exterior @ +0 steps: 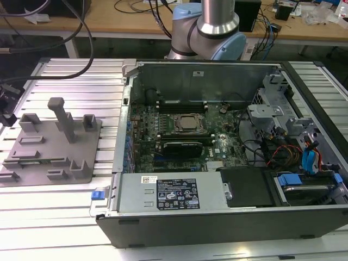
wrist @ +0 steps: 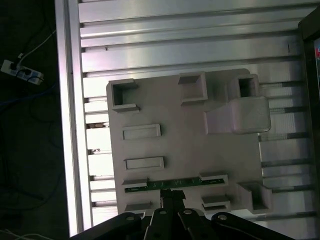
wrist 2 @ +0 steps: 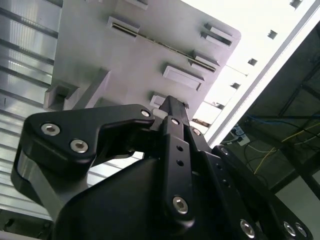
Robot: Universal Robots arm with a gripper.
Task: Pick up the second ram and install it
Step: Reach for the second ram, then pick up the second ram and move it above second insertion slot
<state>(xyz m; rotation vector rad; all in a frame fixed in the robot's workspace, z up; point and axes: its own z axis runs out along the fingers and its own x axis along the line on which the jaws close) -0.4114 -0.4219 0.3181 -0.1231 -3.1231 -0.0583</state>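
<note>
Arm (exterior: 217, 22) upright in the exterior view, end effector (wrist: 173, 193) pointing down, fingertips (wrist: 167, 200) pressed together, empty.

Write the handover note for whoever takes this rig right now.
The claw hangs over the grey fixture plate, pointed close to the second ram but not gripping it.
The second ram stands on edge in its holders on the plate, outside the computer case.
Done: the claw is lined up near the ram, nothing more.
Left: the pick-up, and seating the ram on the motherboard.
</note>
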